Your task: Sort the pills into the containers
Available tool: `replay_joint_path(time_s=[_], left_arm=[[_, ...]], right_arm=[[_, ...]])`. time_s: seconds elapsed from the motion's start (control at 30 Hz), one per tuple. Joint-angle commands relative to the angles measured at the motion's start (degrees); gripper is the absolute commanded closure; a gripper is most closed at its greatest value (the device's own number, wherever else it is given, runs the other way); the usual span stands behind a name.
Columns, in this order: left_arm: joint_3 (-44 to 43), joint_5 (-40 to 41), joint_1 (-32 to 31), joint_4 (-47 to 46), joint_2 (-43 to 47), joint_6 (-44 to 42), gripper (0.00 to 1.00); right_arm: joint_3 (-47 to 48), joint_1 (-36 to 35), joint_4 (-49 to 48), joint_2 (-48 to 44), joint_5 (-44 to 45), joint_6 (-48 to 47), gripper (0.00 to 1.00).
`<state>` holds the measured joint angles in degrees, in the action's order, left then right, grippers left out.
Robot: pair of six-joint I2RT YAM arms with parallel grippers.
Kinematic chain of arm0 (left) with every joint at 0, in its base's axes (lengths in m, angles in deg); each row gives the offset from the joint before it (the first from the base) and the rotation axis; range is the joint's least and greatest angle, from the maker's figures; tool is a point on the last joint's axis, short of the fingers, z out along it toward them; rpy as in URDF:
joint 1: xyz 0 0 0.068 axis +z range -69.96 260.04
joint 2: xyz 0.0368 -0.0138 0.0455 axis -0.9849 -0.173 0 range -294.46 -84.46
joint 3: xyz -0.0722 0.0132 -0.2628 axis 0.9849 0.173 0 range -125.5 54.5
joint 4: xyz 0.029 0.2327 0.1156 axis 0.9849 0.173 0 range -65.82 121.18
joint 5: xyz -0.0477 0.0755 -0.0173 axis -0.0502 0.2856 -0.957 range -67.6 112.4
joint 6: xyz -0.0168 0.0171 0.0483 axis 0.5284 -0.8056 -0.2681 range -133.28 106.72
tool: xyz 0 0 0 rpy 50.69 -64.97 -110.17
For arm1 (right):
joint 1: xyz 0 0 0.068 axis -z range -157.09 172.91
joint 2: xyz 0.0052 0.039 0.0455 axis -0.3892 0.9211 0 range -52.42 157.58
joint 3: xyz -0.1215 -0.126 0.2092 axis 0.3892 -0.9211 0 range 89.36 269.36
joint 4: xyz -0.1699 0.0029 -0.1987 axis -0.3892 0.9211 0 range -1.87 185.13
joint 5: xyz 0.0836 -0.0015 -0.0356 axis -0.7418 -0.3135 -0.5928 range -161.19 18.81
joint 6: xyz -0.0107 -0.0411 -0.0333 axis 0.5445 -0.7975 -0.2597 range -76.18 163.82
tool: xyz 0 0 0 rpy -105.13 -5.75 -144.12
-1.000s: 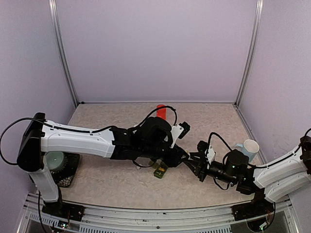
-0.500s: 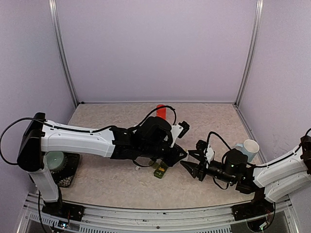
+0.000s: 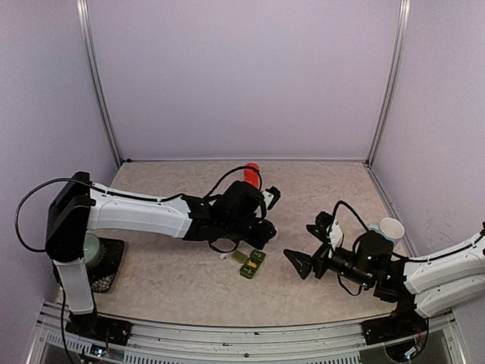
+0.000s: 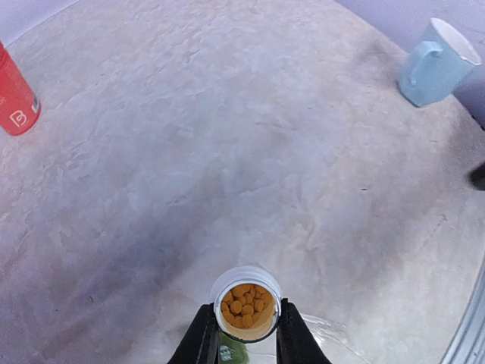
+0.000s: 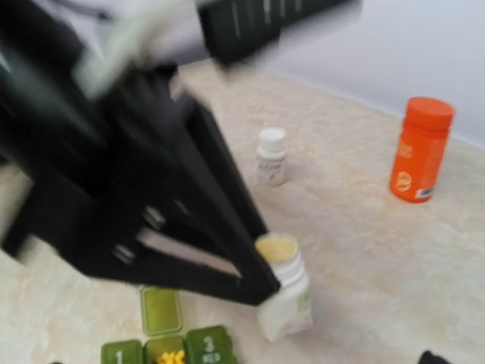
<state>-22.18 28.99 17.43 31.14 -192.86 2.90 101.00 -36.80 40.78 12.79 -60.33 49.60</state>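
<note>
My left gripper is shut on an open white pill bottle full of orange pills. The right wrist view shows the same bottle pinched at its neck by the left arm's black fingers, upright and just right of the containers. That dark green strip has one lid open and yellow pills in its middle compartment. From above, the containers lie between the two arms. My right gripper stands open and empty, apart from the bottle.
A red-orange bottle stands at the back of the table. A small capped white bottle stands beyond the containers. A pale blue mug sits at the right, and a dark block with a green disc at the left edge.
The right gripper opened and let go of the white bottle. The left gripper closed on the bottle and pulled back to the left with it.
</note>
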Motion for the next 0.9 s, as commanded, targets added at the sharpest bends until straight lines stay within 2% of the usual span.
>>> replay_joint_path(time_s=[0.0, 0.23, 0.47, 0.63, 0.7, 0.87], left_arm=[[-3.66, 1.72, 2.01, 0.40, -5.43, -2.13, 0.77], [-9.28, 0.33, 3.10, -0.70, -14.59, -3.46, 0.78], [-13.44, -0.55, 3.19, -0.59, -19.69, -3.45, 0.77], [-13.42, -0.35, 3.20, -0.37, -20.10, -3.18, 0.63], [-12.97, -0.12, 3.20, -0.49, -19.63, -2.96, 0.52], [-12.47, 0.35, 3.28, -1.05, -17.77, -2.66, 0.44]], right_arm=[[-2.20, 0.29, 6.84, -6.97, 5.06, 4.04, 0.00], [-3.79, 0.29, 15.65, -17.16, 8.91, 6.87, 0.00], [-4.25, 0.27, 17.16, -18.60, 8.27, 7.82, 0.00], [-4.27, 0.18, 15.76, -16.90, 7.79, 7.93, 0.00], [-4.28, 0.19, 15.14, -16.27, 7.75, 7.83, 0.00], [-3.96, 0.20, 14.14, -14.28, 7.65, 7.68, 0.00]])
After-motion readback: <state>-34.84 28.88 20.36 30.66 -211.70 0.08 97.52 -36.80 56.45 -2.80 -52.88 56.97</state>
